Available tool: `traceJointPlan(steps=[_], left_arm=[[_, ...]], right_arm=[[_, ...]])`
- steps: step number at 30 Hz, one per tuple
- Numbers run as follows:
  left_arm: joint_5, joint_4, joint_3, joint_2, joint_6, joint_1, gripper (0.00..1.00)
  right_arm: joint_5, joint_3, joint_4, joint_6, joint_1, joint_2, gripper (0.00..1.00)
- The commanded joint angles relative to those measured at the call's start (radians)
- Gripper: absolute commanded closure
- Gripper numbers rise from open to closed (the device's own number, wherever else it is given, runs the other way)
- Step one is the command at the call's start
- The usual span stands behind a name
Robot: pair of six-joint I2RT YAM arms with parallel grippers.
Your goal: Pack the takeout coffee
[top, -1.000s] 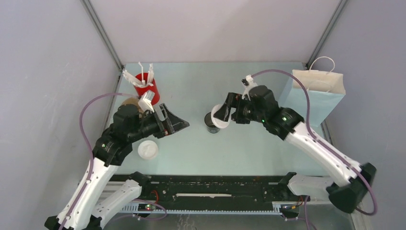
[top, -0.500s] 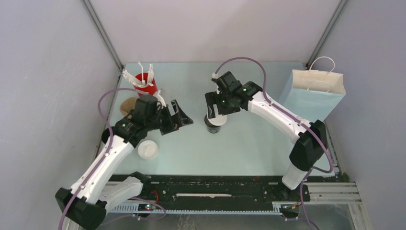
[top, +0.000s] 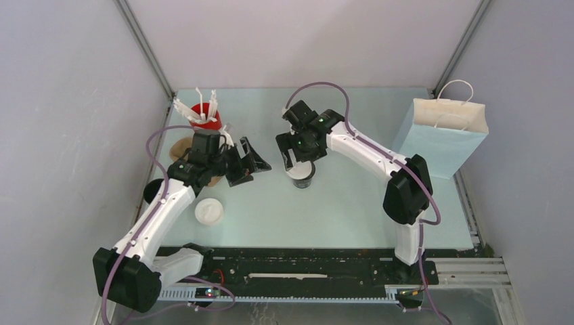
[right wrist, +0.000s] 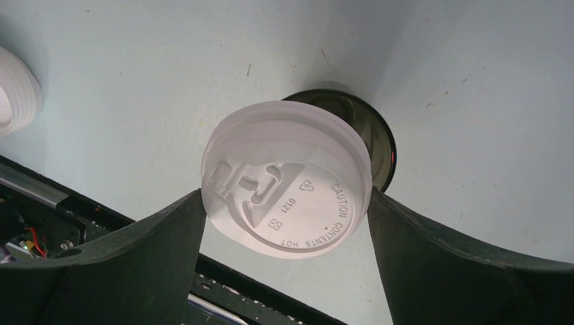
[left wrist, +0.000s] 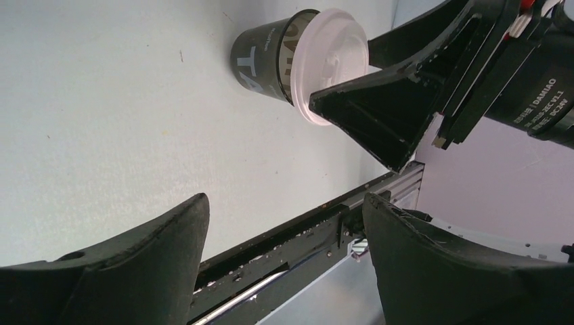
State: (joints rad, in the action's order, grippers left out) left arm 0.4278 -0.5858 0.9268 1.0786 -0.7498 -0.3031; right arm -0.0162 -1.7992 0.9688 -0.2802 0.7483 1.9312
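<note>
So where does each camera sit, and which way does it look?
Top external: fixed above and behind, looking down on the table; both arms show whole.
Left wrist: on the left arm, looking past its open left gripper at the black cup.
Right wrist: on the right arm, looking down at the white lid between its fingers.
Shared: all show that lidded cup.

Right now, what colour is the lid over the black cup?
White. The lid over the black cup shows best in the right wrist view.

Bright, diffuse light; soft, faint shadows on the table (top: 352,203); all three views look sharp.
</note>
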Motion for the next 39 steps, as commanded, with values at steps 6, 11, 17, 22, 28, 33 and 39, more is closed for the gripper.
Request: traceJointPlan(steps=[6,11,17,22,28,33,39], left_arm=[[0.04,-0.027,0.008,-0.007,0.091,0.016,0.12],[0.044,-0.035,0.015,0.002,0.112,0.016,0.12],[0.046,-0.053,0.027,-0.001,0.127,0.016,0.12],[0.04,-0.06,0.023,-0.004,0.13,0.016,0.12],[0.04,-0.062,0.035,0.006,0.133,0.016,0.12],[0.04,-0.067,0.045,0.016,0.139,0.016,0.12],[0.039,-0.069,0.045,0.02,0.139,0.016,0.12]], right_arm=[[0.062,-0.105,0.089,0.018,0.004,0.043,0.06],[0.079,-0.099,0.098,0.019,0.006,0.054,0.05],[0.077,-0.114,0.082,0.028,0.005,0.078,0.04],[0.082,-0.114,0.08,0.036,-0.002,0.084,0.03],[0.069,-0.112,0.079,0.038,-0.007,0.088,0.03],[0.077,-0.109,0.081,0.035,-0.004,0.089,0.02],[0.083,-0.092,0.074,0.038,-0.007,0.084,0.01]])
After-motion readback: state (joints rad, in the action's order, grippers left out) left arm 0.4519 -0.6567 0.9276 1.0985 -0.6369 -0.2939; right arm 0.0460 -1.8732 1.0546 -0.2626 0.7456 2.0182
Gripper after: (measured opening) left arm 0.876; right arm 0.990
